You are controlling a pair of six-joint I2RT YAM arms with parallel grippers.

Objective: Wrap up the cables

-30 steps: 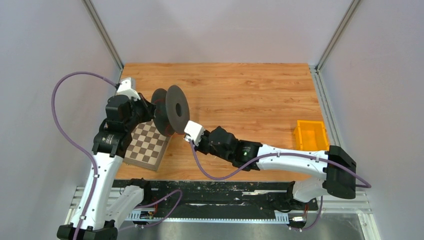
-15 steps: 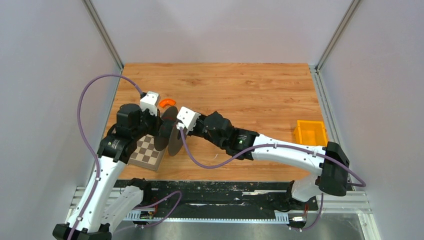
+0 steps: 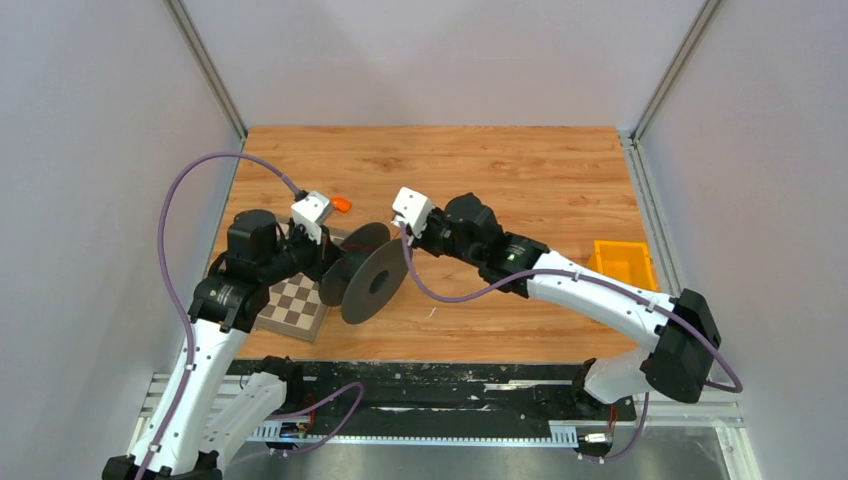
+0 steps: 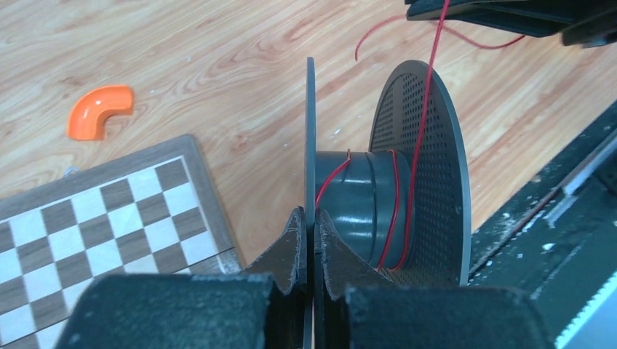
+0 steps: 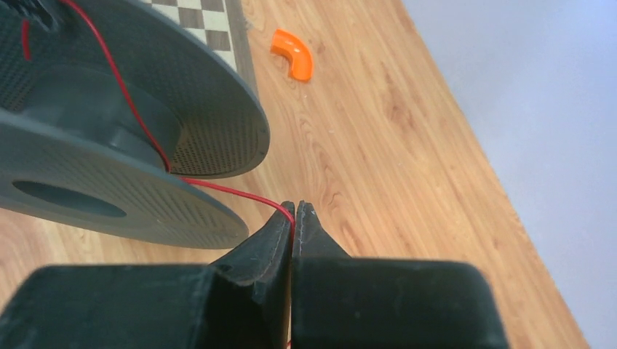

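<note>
Early in the winding, by the look of it. Shows only a few turns of thin red wire (image 4: pixel 422 120) on the smooth dark hub of the black perforated plastic spool (image 3: pixel 365 275), with most of the hub bare between the two flanges. Holds the spool over the near left of the wood-grain worktop (image 3: pixel 500 170), just beside the wooden chessboard (image 3: pixel 295 305), by way of the left claw (image 4: pixel 311 240), clamped tight on the rim of one flange. Pinches the wire in the right claw (image 5: pixel 295 218), jaws pressed together on the strand, just beside the other flange. Draws a straight, taut run from that pinch over the flange edge and down to the hub.

Beyond the right claw, a loose red curl hanging in the air, not yet on the spool. Length of it not readable, much being hidden behind the arm.

Left to do, as a judgement: lay the strand round the hub turn after turn, or rotate the spool against the held strand, until the loose tail is taken up, then secure the end. Nothing to show how that end gets fastened.

Off to the side, apart from the work: small orange plastic elbow (image 4: pixel 100 111) on the worktop past the chessboard's far corner.
</note>
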